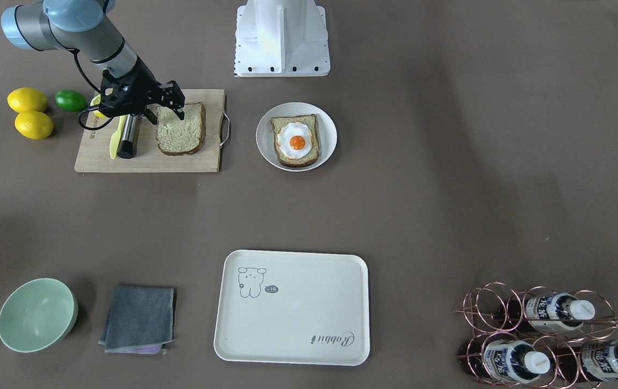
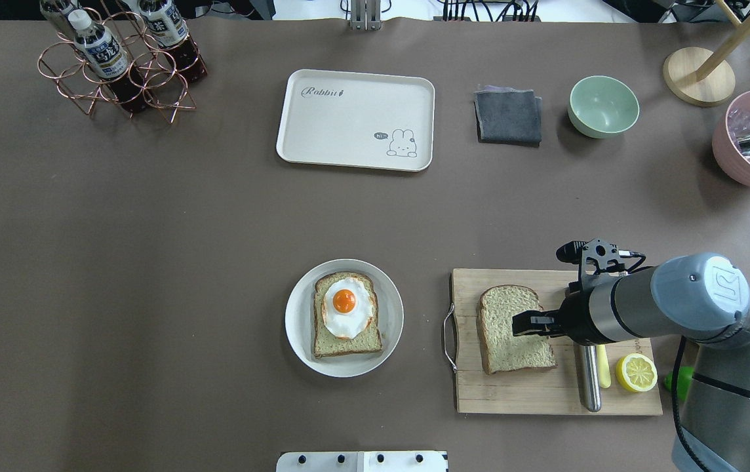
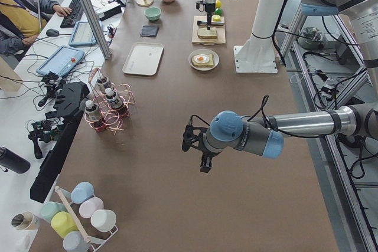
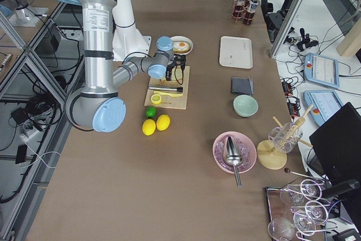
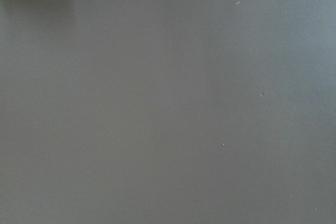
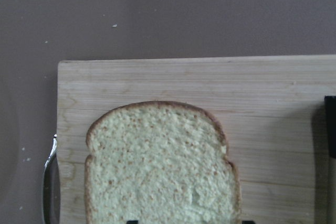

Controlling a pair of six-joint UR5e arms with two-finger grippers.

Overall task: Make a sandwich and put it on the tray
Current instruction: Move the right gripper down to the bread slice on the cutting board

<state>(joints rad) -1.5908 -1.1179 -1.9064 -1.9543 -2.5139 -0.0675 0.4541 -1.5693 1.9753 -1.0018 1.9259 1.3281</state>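
One tan bread slice [image 1: 182, 135] lies on the wooden cutting board [image 1: 103, 159]. It also shows in the overhead view [image 2: 506, 351] and the right wrist view [image 6: 160, 166]. My right gripper [image 1: 164, 115] hangs open just above this slice, its fingers apart over the slice's edges. The other bread slice [image 1: 282, 125] lies in the round white dish [image 1: 266, 146] with the fried egg [image 1: 295, 141] on top. The cream tray [image 1: 293, 308] is bare. My left gripper [image 3: 204, 160] hovers over bare table far from the food; I cannot tell whether it is open or shut.
A yellow knife [image 1: 128, 138], a metal cylinder and a lemon half [image 2: 636, 372] share the board. Two lemons [image 1: 28, 100] and a lime [image 1: 70, 100] lie beside it. A green bowl [image 1: 36, 313], a grey cloth [image 1: 139, 319] and a bottle rack [image 1: 546, 335] flank the tray.
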